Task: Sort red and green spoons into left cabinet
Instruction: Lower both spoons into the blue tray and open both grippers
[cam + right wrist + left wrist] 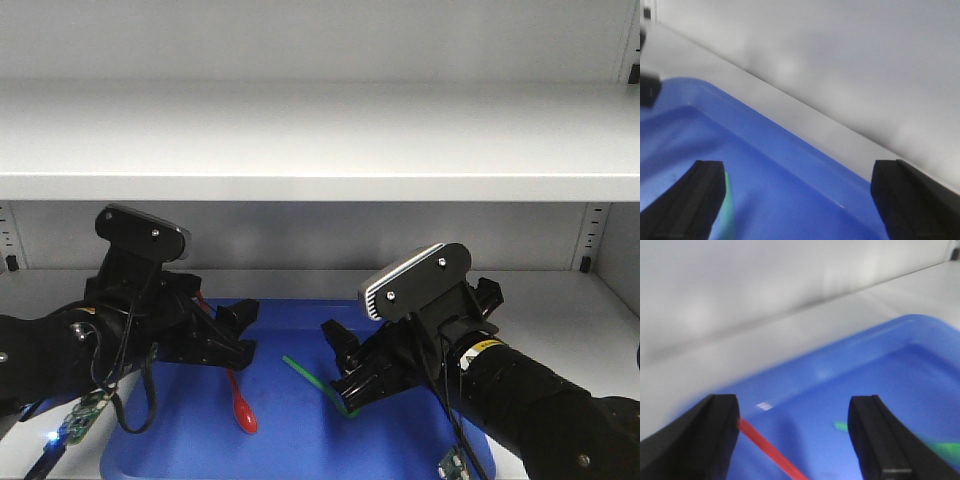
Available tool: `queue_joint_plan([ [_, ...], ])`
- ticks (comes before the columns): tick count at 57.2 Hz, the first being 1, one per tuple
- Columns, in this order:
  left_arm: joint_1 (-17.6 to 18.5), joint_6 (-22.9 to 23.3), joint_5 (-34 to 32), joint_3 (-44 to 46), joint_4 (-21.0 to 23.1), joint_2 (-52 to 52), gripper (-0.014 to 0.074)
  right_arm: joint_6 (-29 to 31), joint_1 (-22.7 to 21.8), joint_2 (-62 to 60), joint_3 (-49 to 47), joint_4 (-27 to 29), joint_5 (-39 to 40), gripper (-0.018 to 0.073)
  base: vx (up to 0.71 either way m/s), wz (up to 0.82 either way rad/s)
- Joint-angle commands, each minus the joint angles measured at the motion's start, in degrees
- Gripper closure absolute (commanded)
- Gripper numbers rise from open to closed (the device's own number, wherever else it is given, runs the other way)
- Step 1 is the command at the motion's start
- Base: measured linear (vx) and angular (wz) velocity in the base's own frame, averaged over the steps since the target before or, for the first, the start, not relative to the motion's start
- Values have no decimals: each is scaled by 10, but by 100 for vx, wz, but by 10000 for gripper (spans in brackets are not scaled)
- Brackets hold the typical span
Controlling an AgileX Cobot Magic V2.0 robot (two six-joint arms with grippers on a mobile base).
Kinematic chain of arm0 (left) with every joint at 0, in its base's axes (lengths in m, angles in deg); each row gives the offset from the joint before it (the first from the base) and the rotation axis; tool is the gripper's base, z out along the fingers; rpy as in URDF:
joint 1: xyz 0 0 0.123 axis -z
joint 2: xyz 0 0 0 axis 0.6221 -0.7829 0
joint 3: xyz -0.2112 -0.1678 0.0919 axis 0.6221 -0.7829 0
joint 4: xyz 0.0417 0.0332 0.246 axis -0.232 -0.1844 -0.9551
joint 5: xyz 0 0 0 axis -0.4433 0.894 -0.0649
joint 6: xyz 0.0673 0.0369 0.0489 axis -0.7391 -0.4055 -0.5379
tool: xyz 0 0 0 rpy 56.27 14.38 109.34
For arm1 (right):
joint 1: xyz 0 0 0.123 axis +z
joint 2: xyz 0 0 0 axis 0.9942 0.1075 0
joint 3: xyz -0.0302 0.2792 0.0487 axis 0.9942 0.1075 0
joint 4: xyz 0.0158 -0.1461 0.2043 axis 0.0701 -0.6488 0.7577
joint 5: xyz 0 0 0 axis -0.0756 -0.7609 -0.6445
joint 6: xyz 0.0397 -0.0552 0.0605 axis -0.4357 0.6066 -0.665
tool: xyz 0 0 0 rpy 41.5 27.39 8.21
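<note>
A red spoon (pixel 241 404) and a green spoon (pixel 314 383) lie in a blue tray (pixel 290 445) on the cabinet's lower shelf (pixel 560 288). My left gripper (pixel 240 332) hovers open over the tray's left part. In the left wrist view the red handle (pixel 771 450) runs out from beside the left finger (pixel 715 430), not clamped. My right gripper (pixel 343 362) is open over the green spoon. In the right wrist view a green strip (pixel 730 205) shows just inside the left finger (pixel 700 200). Both spoons rest on the tray.
The upper shelf (pixel 320 140) of the pale cabinet overhangs both arms. Slotted rails (pixel 592 240) stand at the back corners. The grey back wall (pixel 850 60) is close behind the tray rim (pixel 790 150). Bare shelf lies to the right of the tray.
</note>
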Motion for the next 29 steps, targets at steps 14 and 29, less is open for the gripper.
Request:
queue_joint_plan([
  [14, -34, -2, 42, 21, -45, 47, 10, 55, -2, -44, -22, 76, 21, -23, 0, 0],
  [29, -58, 3, 185, 20, -52, 58, 123, 55, -2, -62, -22, 101, -75, 58, 0, 0],
])
